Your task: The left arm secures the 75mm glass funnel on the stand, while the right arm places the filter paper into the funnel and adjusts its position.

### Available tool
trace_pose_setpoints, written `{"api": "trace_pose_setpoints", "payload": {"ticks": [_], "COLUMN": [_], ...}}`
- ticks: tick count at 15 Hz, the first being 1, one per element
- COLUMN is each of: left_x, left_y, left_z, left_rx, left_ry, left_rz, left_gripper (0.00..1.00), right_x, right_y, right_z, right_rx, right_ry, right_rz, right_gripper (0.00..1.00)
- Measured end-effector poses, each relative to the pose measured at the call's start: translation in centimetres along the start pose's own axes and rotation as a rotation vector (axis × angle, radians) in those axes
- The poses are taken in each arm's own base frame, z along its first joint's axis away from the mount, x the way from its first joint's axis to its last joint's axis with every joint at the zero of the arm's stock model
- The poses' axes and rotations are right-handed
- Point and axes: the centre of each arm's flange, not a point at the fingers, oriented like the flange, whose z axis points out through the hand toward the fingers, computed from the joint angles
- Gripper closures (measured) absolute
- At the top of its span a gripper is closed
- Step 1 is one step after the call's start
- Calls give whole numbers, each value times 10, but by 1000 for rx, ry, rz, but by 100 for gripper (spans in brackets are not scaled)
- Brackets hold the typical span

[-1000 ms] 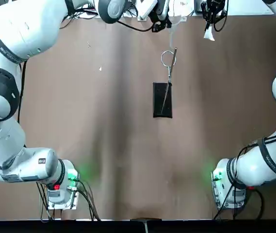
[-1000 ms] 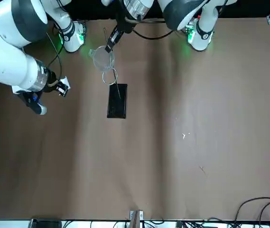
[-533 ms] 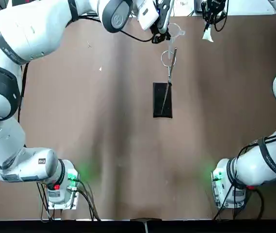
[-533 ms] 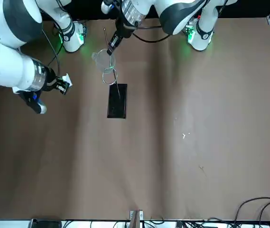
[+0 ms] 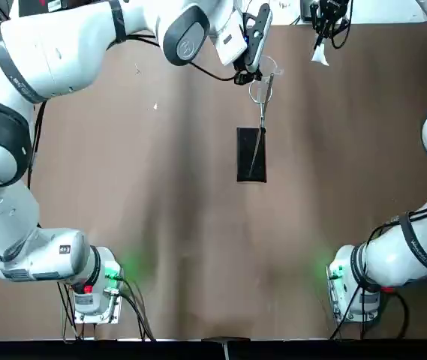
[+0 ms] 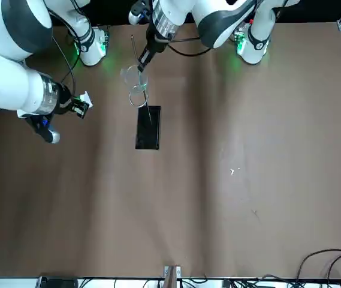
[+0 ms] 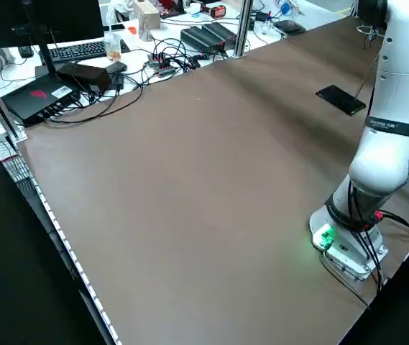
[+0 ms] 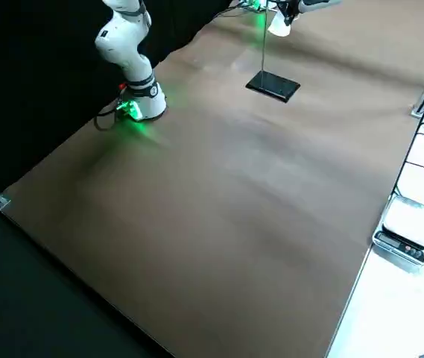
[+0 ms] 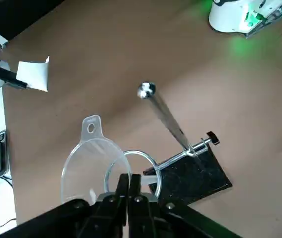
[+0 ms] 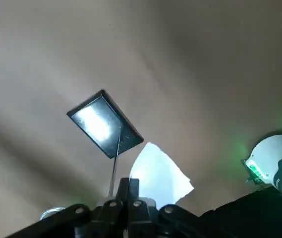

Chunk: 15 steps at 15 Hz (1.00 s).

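So the stand [image 9: 185,174] is the landmark here. Its ring [image 9: 155,171] sits out past the base's far edge, and the left gripper [image 9: 129,176] is right by it, jaws pinched on the glass funnel [image 9: 93,163]. Funnel's on the far side of those jaws from the base, kinda overlapping the ring; can't tell if it's seated. Left arm's nearer. Right gripper [image 10: 129,182] hangs right of the stand, jaws closed on the filter paper [image 10: 160,176], which pokes out beyond them, point direction unclear. I'd center the funnel's stem over the ring first.

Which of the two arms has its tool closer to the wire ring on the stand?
The left. Its tool is right beside the ring, holding the funnel; the right arm's tool is off to the right.
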Motion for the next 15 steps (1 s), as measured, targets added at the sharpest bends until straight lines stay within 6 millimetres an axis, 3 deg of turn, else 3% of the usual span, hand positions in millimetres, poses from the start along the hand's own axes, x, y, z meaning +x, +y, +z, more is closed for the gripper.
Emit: {"api": "trace_pose_setpoints", "payload": {"ticks": [5,11,15], "left_x": [-2,-14,-30], "left_y": [8,13,10], "left_z": [14,37,55], "left_rx": [23,59,58], "left_ry": [-10,4,-20], "left_rz": [29,44,66], "left_gripper": [97,96,96], "right_x": [-6,-43,-52], "right_y": [-5,-34,-41], "right_z": [2,16,19], "right_rx": [0,-2,6], "right_ry": [-6,-38,-57], "right_rz": [-14,-79,-72], "right_gripper": [99,99,99]}}
